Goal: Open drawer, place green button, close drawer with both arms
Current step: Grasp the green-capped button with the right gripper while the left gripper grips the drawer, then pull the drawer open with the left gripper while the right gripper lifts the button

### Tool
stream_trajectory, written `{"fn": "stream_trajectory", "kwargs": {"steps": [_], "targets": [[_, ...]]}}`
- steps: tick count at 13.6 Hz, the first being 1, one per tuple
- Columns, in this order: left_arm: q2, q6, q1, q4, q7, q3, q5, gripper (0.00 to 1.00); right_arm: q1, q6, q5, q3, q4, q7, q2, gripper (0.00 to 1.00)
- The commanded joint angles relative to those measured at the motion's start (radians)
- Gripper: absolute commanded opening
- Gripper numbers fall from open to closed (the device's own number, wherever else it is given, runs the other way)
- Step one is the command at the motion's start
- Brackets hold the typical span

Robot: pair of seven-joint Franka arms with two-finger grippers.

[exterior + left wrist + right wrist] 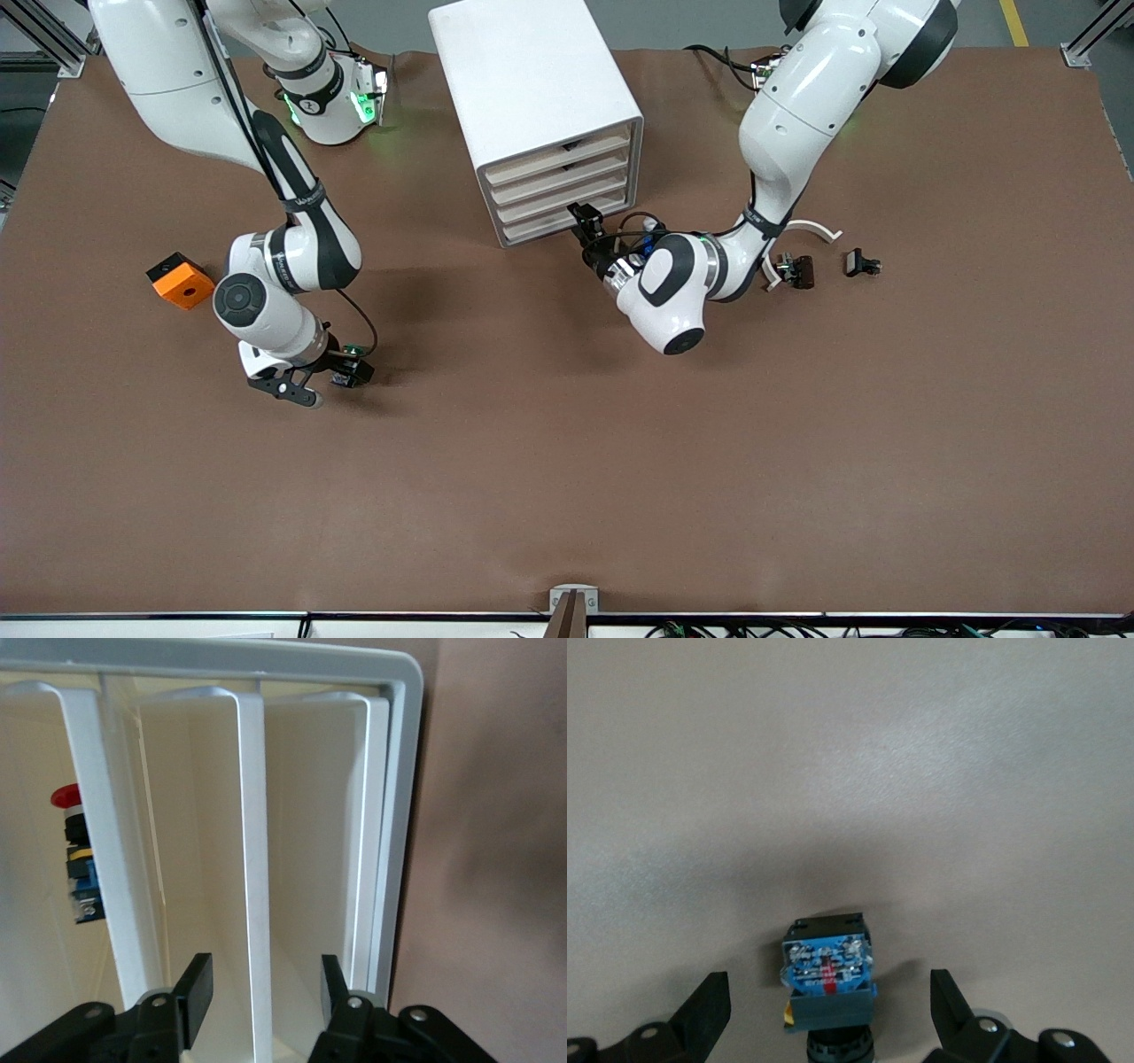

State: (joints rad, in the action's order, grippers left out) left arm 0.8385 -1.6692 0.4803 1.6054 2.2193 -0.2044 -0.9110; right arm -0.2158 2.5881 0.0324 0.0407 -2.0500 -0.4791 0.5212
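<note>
Right hand (317,383) hangs low over the surface (567,461) in the middle band of the front view, toward the right arm's end, fingers spread wide. The button (828,979) lies on the surface between those fingers, touching neither, its blue end showing in the right wrist view.

Left hand (580,221) is at the front of the drawer (542,226), the second lowest of the white cabinet (532,80) in the upper middle of the front view. Its fingers (197,988) stand apart on either side of a white drawer lip (252,859), with a gap on each side. It is that drawer's lip. An orange cube (181,279) sits near the right arm's end.
</note>
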Motion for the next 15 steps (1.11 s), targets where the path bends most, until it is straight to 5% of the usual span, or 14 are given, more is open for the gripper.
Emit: {"fn": "stream_trajectory", "kwargs": {"steps": [1, 6, 9, 11, 12, 13, 15], "targets": [[0.019, 0.026, 0.023, -0.013, 0.016, 0.003, -0.022, 0.56, -0.01, 0.003, -0.011, 0.002, 0.028, -0.016, 0.023, 1.0], [0.028, 0.028, 0.066, -0.015, 0.016, 0.003, -0.04, 0.5, -0.017, 0.0, -0.012, 0.002, 0.037, -0.009, 0.023, 1.0], [0.03, 0.028, 0.069, -0.013, 0.016, 0.003, -0.04, 0.25, -0.007, 0.0, -0.011, 0.005, 0.037, -0.007, 0.023, 1.0], [0.034, 0.028, 0.099, -0.015, 0.014, 0.005, -0.04, 0.23, -0.004, 0.0, -0.012, 0.005, 0.039, -0.006, 0.023, 0.97], [0.037, 0.028, 0.107, -0.015, 0.014, 0.005, -0.039, 0.2, -0.004, 0.0, -0.012, 0.007, 0.042, -0.006, 0.023, 0.94], [0.04, 0.028, 0.104, -0.015, 0.016, 0.005, -0.04, 0.03, -0.004, -0.002, -0.012, 0.007, 0.042, -0.006, 0.023, 0.88], [0.042, 0.028, 0.096, -0.016, 0.017, 0.011, -0.054, 0.0, -0.004, -0.002, -0.012, 0.007, 0.044, -0.004, 0.025, 0.58]]}}
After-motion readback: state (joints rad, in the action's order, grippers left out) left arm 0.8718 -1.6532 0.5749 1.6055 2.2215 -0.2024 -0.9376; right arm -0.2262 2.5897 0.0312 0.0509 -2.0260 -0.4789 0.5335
